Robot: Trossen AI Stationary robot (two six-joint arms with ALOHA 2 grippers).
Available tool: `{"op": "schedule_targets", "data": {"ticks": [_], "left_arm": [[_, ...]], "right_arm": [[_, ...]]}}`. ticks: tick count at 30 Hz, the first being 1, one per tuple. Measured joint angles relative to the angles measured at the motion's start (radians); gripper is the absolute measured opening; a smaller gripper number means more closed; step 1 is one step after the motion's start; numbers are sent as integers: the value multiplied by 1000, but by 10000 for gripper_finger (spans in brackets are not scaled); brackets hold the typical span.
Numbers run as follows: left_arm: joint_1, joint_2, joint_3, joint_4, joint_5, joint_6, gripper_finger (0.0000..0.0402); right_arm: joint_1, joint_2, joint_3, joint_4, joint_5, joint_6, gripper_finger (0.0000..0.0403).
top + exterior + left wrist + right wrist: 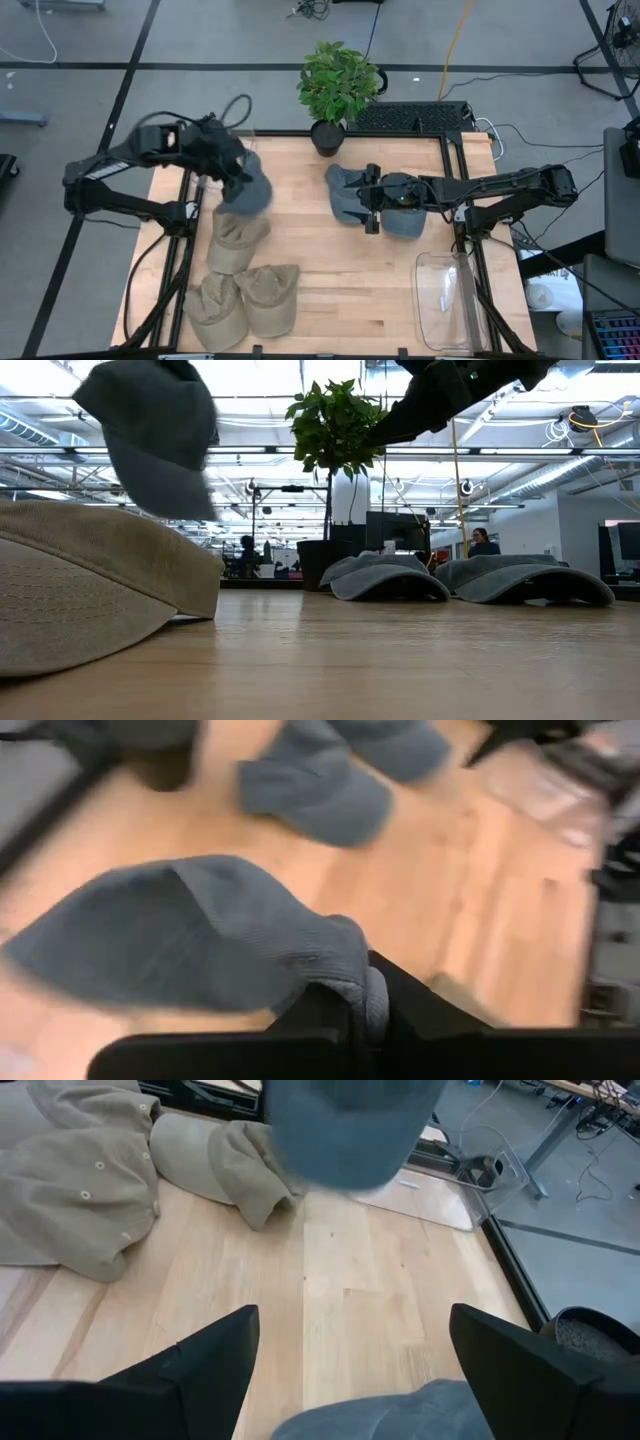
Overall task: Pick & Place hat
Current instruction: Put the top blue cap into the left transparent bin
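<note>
A grey-blue hat (254, 188) hangs in the air over the table's left part, with my left gripper (365, 1020) shut on it; the low view shows the same hat (155, 435) well above the wood. Three tan hats (238, 242) lie on the table's near left. Two more grey-blue hats (345, 192) rest on their brims at centre right. My right gripper (371, 203) hovers open over these two, with one grey hat (400, 1418) below its spread fingers. My left gripper pinches a bunched bit of the hat's cloth edge (367, 992) between its two fingers. The fingers slant downward from the table's left side. The rest of the hat (190, 935) spreads out beyond the fingertips and hangs clear of the table.
A potted plant (335, 85) stands at the far edge's middle. A clear plastic bin (450, 300) sits at the near right corner. Bare wood (340, 280) lies between the tan hats and the bin.
</note>
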Motion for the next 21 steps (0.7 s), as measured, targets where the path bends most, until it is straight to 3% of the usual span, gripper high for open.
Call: {"op": "schedule_targets", "data": {"ticks": [12, 16, 21], "left_arm": [[9, 159, 356, -418, -259, 163, 16], [16, 200, 371, -411, -322, 338, 31], [22, 241, 370, -406, -523, 545, 14]], "right_arm": [[0, 0, 0, 23, 0, -15, 313], [0, 0, 0, 23, 0, -14, 313], [-1, 0, 0, 22, 0, -5, 313]]}}
